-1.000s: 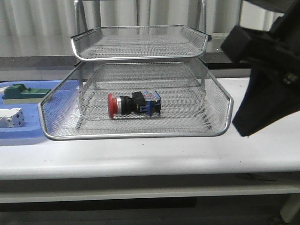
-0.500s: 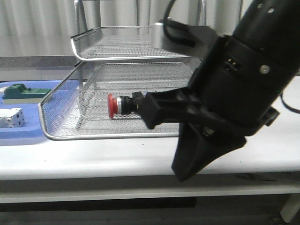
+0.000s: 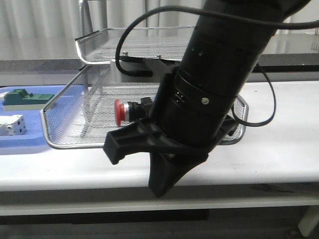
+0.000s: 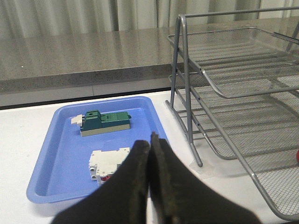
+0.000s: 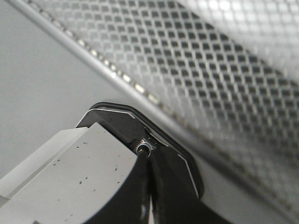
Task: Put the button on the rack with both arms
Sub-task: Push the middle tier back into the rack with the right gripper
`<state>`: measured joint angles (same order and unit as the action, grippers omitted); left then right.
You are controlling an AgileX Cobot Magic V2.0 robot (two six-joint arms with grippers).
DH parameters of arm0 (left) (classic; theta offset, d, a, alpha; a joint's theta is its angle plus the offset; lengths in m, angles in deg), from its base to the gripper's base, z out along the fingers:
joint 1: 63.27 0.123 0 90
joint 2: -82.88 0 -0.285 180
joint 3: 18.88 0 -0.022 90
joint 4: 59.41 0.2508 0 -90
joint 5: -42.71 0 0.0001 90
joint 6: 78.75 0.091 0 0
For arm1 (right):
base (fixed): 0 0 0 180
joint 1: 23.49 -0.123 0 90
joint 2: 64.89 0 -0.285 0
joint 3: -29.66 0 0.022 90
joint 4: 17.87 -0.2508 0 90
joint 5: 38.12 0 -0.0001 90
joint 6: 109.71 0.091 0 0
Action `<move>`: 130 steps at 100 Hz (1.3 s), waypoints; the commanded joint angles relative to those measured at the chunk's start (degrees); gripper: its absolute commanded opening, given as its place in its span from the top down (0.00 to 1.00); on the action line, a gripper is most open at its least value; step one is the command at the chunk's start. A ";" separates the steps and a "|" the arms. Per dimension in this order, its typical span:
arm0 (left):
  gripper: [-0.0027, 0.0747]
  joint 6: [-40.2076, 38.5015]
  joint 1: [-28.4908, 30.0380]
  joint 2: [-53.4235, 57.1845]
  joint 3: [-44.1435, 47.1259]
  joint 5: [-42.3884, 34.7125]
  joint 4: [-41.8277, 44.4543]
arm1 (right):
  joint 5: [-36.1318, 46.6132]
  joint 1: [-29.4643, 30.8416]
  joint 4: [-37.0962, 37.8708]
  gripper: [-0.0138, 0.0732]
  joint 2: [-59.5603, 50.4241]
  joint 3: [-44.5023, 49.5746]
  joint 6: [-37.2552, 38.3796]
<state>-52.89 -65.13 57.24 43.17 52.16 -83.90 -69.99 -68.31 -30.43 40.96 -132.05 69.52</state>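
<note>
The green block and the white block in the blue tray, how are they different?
The green block is green with a pale end; the white block is white with a bit of red on it. The green block lies nearer the tray's far edge; the white block lies nearer the camera, partly hidden by the left pincer. The green block looks longer and flatter, the white chunkier. Both lie in the same tray.

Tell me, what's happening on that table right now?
Both sets of jaws shut, empty. Button lying in pulled-out rack tier. Right arm blocks front view of most of the tier.
</note>
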 commanded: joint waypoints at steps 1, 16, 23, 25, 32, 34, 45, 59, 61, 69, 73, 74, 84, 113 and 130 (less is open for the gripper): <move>0.99 -0.54 0.18 -0.41 -1.51 -4.45 -0.85 | 1.80 -0.05 2.43 0.92 -1.55 -2.77 -0.78; 0.99 -0.54 0.18 -0.41 -1.51 -4.45 -0.85 | 1.95 0.28 5.68 0.92 0.27 -5.40 -0.78; 0.99 -0.54 0.18 -0.41 -1.51 -4.45 -0.85 | 1.81 0.81 6.90 0.92 1.38 -6.95 -0.78; 0.99 -0.54 0.18 -0.41 -1.51 -4.45 -0.85 | 1.81 0.92 7.12 0.92 1.53 -7.43 -0.78; 0.99 -0.54 0.18 -0.41 -1.51 -4.45 -0.85 | 1.75 1.78 7.87 0.92 2.36 -8.90 -0.78; 0.99 -0.54 0.18 -0.41 -1.51 -4.45 -0.85 | 1.75 2.07 8.01 0.92 2.56 -9.29 -0.78; 0.99 -0.54 0.18 -0.41 -1.51 -4.45 -0.85 | 1.97 3.96 8.98 0.92 3.19 -11.19 -0.78; 0.99 -0.54 0.18 -0.41 -1.51 -4.45 -0.85 | 2.71 6.76 11.21 0.92 4.57 -13.89 -0.78; 0.99 -0.54 0.18 -0.41 -1.51 -4.45 -0.85 | 2.81 7.24 11.60 0.92 4.72 -14.37 -0.78; 0.99 -0.54 0.18 -0.41 -1.51 -4.45 -0.85 | 3.21 8.89 12.55 0.92 5.96 -16.37 -0.78; 0.99 -0.54 0.18 -0.41 -1.51 -4.45 -0.85 | 3.21 9.79 13.36 0.92 6.72 -17.69 -0.78; 0.99 -0.54 0.18 -0.41 -1.51 -4.45 -0.85 | 3.21 9.92 13.44 0.92 6.85 -17.90 -0.78; 0.99 -0.54 0.18 -0.41 -1.51 -4.45 -0.85 | 3.46 12.14 14.31 0.92 8.66 -21.02 -0.78; 0.99 -0.54 0.18 -0.41 -1.51 -4.45 -0.85 | 2.31 15.35 14.45 0.92 11.37 -26.83 -0.78; 0.99 -0.54 0.18 -0.41 -1.51 -4.45 -0.85 | 0.30 15.35 14.32 0.92 11.27 -26.89 -0.78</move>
<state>-52.89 -65.13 57.24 43.17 52.16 -84.00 -70.87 -53.43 -16.82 55.48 -156.89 69.14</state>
